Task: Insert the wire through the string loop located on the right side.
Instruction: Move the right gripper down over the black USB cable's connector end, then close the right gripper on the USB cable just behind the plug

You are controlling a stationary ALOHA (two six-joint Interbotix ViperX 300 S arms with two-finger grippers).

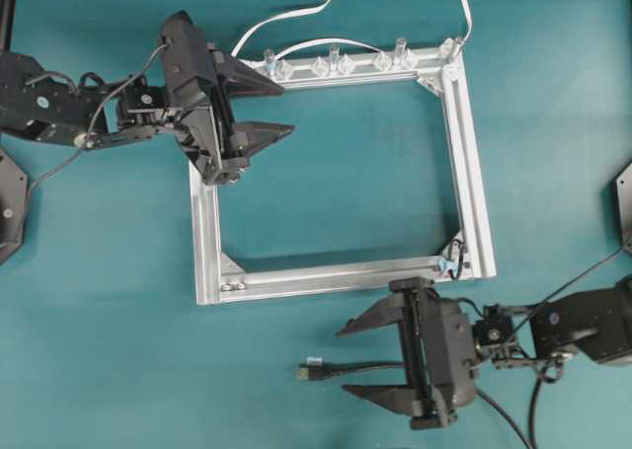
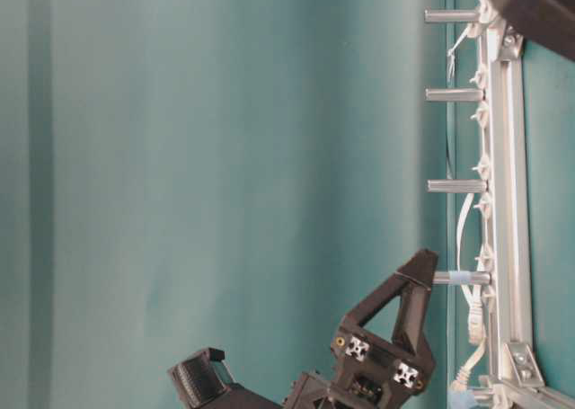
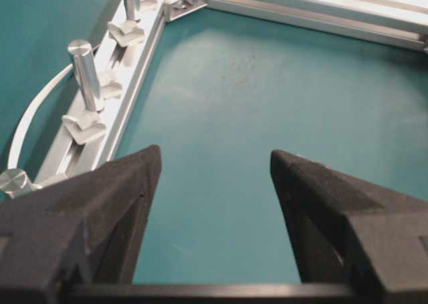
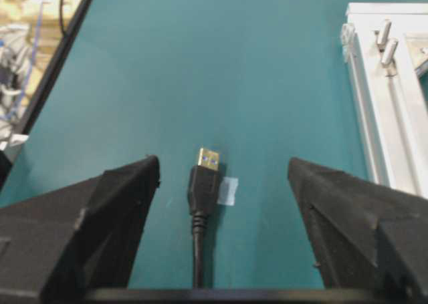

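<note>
The wire lies on the teal table in front of the frame, its black plug (image 1: pixel 307 371) with the metallic tip pointing left. In the right wrist view the plug (image 4: pixel 204 182) rests between the fingers of my right gripper (image 4: pixel 223 162), nearer the left one, and neither finger touches it. That right gripper (image 1: pixel 341 360) is open wide. The string loop (image 1: pixel 452 258) sits at the frame's front right corner, above and right of the plug. My left gripper (image 1: pixel 286 111) hangs open and empty over the frame's back left corner, with bare table between its fingers (image 3: pixel 134 184).
The aluminium frame (image 1: pixel 474 173) is a rectangle in the middle of the table. Upright metal posts (image 3: pixel 85 70) and clear clips line its back rail, with white flat cables (image 1: pixel 296 15) running off behind. A small pale tape patch (image 4: pixel 228 190) lies beside the plug.
</note>
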